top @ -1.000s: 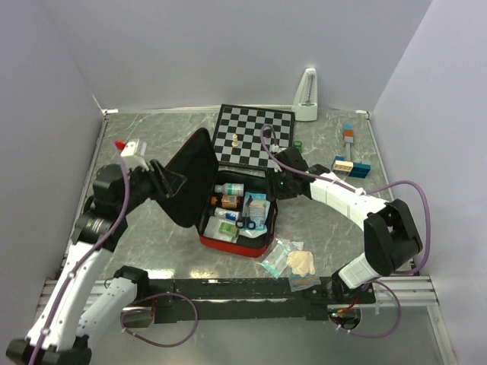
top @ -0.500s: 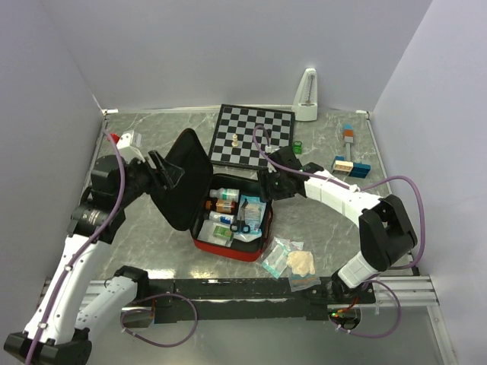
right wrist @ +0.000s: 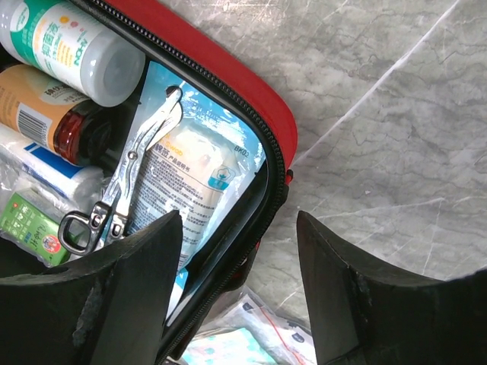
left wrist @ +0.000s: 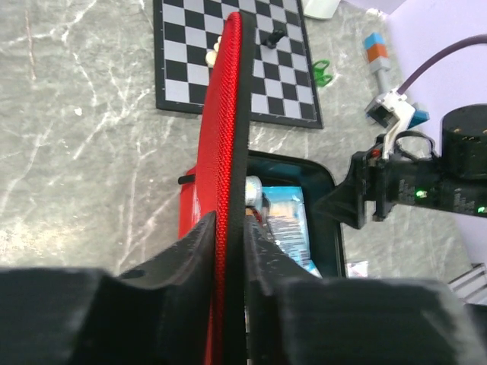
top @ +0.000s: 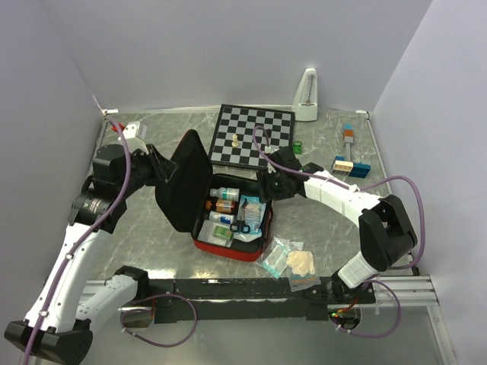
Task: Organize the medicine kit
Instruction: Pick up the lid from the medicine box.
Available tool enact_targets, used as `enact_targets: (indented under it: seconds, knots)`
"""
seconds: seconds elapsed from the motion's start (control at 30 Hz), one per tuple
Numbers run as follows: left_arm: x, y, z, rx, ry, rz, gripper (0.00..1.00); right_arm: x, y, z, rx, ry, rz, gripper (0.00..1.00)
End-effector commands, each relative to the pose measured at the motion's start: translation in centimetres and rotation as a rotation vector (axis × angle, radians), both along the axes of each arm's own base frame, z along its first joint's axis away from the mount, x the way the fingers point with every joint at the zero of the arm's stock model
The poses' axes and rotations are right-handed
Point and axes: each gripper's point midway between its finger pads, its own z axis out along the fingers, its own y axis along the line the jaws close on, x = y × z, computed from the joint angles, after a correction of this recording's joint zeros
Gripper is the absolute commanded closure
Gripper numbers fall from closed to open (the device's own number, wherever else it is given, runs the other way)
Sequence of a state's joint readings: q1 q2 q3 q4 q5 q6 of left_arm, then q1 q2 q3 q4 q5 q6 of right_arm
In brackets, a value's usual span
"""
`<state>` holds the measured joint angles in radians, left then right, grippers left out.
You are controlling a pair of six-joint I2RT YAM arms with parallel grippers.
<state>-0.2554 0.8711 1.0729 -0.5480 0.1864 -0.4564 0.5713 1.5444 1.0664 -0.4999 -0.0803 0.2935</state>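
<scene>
In the centre of the overhead view lies the medicine kit (top: 225,247), open, its lid (top: 181,182) tipped up to the left. The left gripper (top: 163,172) holds that lid; the right gripper (top: 268,185) sits at the kit's upper right corner, below the chessboard (top: 255,133). In the left wrist view, the fingers (left wrist: 190,258) pinch the lid's red edge at mid-frame. In the right wrist view, the fingers (right wrist: 137,289) stand spread, straddling the kit's zipped rim beside scissors (right wrist: 99,217).
</scene>
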Motion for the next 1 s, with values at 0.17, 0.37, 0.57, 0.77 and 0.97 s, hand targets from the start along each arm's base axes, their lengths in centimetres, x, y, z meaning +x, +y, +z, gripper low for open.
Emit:
enact_targets:
  seconds: [0.17, 0.37, 0.57, 0.77, 0.97]
  knots:
    - [0.5, 0.1, 0.0, 0.03, 0.002, -0.011, 0.99, -0.2, -0.1, 2.5, 0.009, -0.057, -0.018, 0.29]
    - [0.4, 2.5, -2.3, 0.015, 0.037, 0.151, 0.99, -0.3, -2.7, 1.7, -0.06, -0.066, -0.124, 0.16]
    - [-0.4, 3.5, -4.0, -0.044, 0.046, 0.238, 0.99, -0.5, -2.2, -0.5, -0.063, -0.008, -0.101, 0.17]
    - [-1.4, 4.8, -2.3, -0.061, -0.004, 0.297, 0.99, 0.3, -3.0, -2.0, -0.072, 0.036, -0.154, 0.33]
    - [-2.4, 4.7, -2.6, -0.087, 0.018, 0.294, 0.99, 2.6, -5.0, -1.3, -0.022, 0.033, -0.252, 0.47]
